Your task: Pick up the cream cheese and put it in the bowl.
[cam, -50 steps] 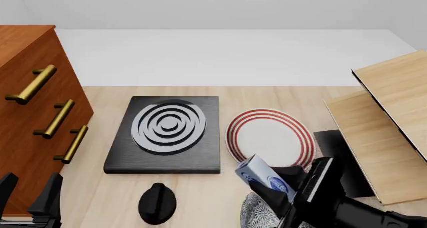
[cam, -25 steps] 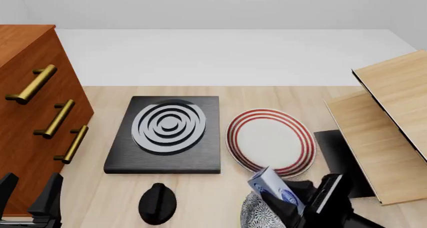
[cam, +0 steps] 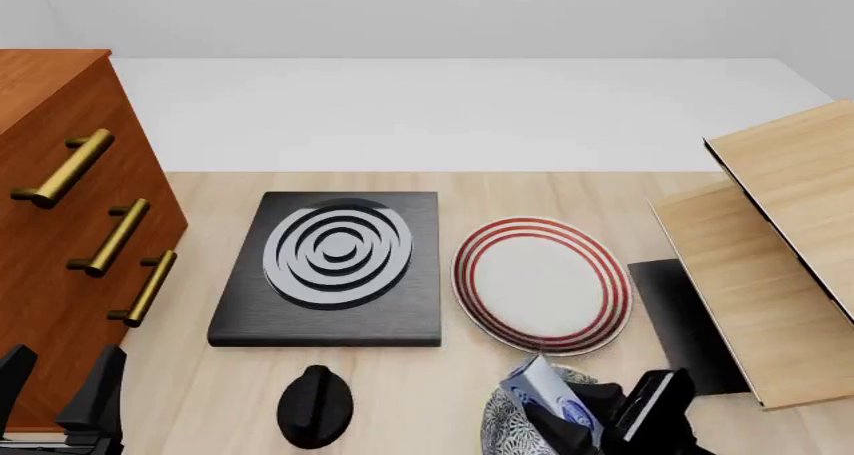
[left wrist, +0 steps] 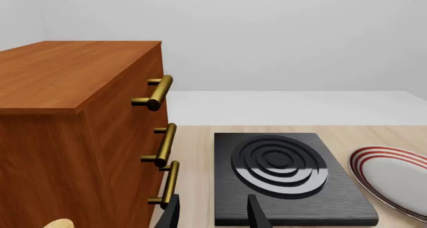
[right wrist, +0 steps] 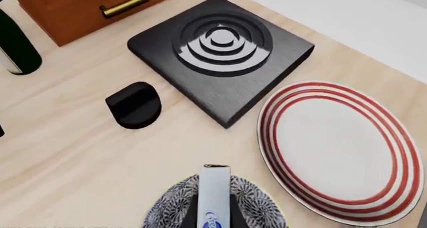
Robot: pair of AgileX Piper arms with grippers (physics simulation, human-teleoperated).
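Colours and patterns on the pale wood bench (cam: 214, 395)
Bowl (right wrist: 173, 208) dark floral speckle on white; cream cheese (cam: 545, 393) pale with blue ovals; plate (cam: 541, 283) white, red-ringed.

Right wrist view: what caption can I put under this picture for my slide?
Right gripper holds the cream cheese over the speckled bowl.

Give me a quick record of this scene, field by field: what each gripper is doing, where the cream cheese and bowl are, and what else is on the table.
right gripper: shut on the cream cheese, above the bowl
left gripper: open, holding nothing, near the cabinet
bowl: near table edge, in front of the plate
cream cheese: tilted, not yet released
also there: stove burner, black knob
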